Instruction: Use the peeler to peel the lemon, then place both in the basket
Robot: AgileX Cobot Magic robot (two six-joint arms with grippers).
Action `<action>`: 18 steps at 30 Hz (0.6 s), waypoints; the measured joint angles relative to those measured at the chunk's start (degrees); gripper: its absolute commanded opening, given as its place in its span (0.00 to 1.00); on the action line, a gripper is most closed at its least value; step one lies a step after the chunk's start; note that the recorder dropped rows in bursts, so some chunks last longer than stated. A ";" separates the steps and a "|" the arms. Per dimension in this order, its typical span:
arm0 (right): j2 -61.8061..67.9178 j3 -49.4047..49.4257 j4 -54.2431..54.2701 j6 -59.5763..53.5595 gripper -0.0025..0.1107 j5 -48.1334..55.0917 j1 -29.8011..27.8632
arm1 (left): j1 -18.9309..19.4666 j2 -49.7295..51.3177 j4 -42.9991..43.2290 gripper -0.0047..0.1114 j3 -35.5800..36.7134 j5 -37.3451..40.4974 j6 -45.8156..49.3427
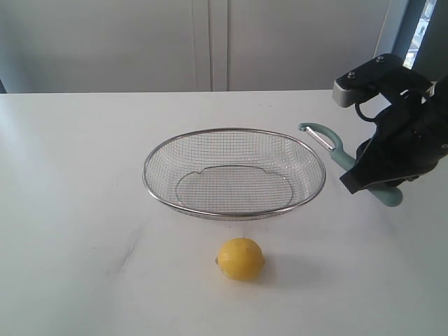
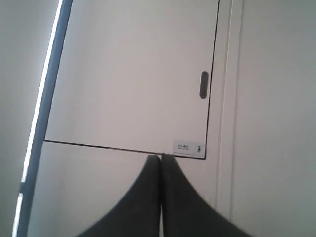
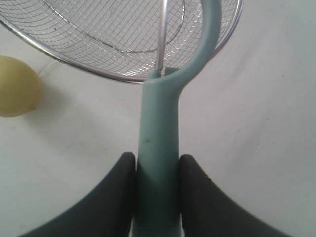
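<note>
A small yellow lemon (image 1: 240, 259) lies on the white table in front of the wire-mesh basket (image 1: 234, 173), which holds nothing. My right gripper (image 1: 374, 183) is shut on the teal handle of the peeler (image 1: 341, 155), held off the table just right of the basket with its metal blade head pointing toward the basket rim. In the right wrist view the peeler handle (image 3: 159, 148) sits between both fingers (image 3: 118, 182), with the basket (image 3: 98, 64) and the lemon (image 3: 17, 86) beyond. My left gripper (image 2: 161, 157) is shut on nothing and faces a wall cabinet; it is out of the exterior view.
The white table (image 1: 84, 210) stretches wide around the basket and lemon. Pale cabinet doors (image 1: 210, 42) stand behind the far edge. A cabinet door with a small handle (image 2: 204, 85) fills the left wrist view.
</note>
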 measured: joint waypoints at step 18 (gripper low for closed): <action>0.00 0.00 0.02 0.00 0.02 0.00 0.00 | 0.00 24.06 -0.47 0.04 -24.83 65.98 18.26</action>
